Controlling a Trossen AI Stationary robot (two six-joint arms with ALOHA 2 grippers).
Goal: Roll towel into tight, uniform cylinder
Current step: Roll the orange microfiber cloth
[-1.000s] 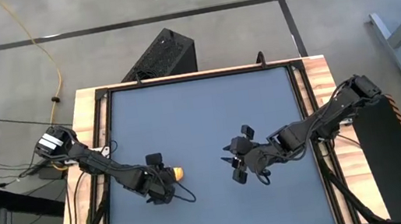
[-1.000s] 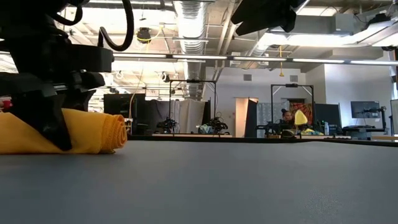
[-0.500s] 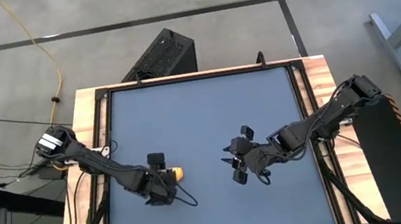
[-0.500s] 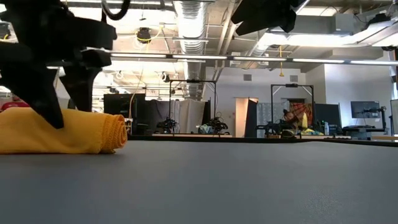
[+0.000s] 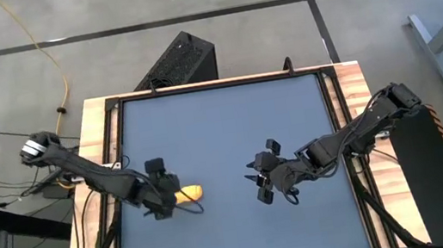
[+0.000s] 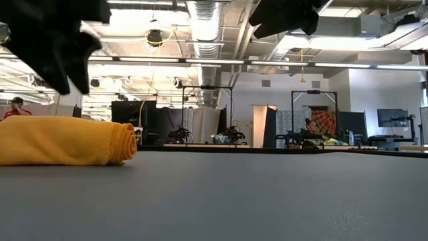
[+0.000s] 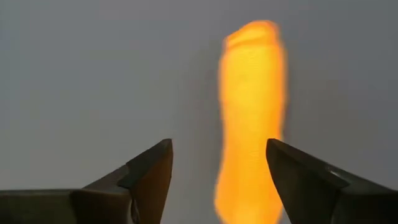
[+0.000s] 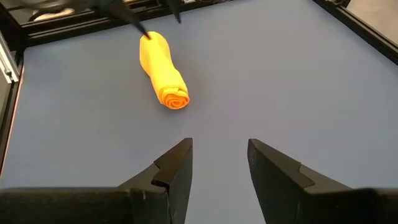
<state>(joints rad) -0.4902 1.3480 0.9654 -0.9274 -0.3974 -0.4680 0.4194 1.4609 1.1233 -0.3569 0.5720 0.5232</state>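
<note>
The yellow towel (image 5: 190, 194) lies rolled into a short cylinder on the dark blue tabletop (image 5: 223, 132), left of the middle. In the low view the towel (image 6: 67, 140) rests on its side, its spiral end (image 8: 175, 98) facing the right arm. My left gripper (image 5: 166, 199) hangs open above the roll's left part, clear of it; in its wrist view, my left gripper (image 7: 217, 146) frames the towel (image 7: 252, 118) far below. My right gripper (image 8: 219, 146) stands open right of the middle, well away from the roll, with nothing between its fingers.
Bare blue tabletop spreads all around the roll and between the two arms. A black frame and wooden border (image 5: 105, 158) run along the table's edges. A black box (image 5: 182, 60) sits on the floor beyond the far edge.
My left gripper has risen off the towel roll and drawn back a little toward the table's left edge. A second ago its fingers stood down around the roll. The roll has stayed where it was, still wound up. My right arm has kept still.
</note>
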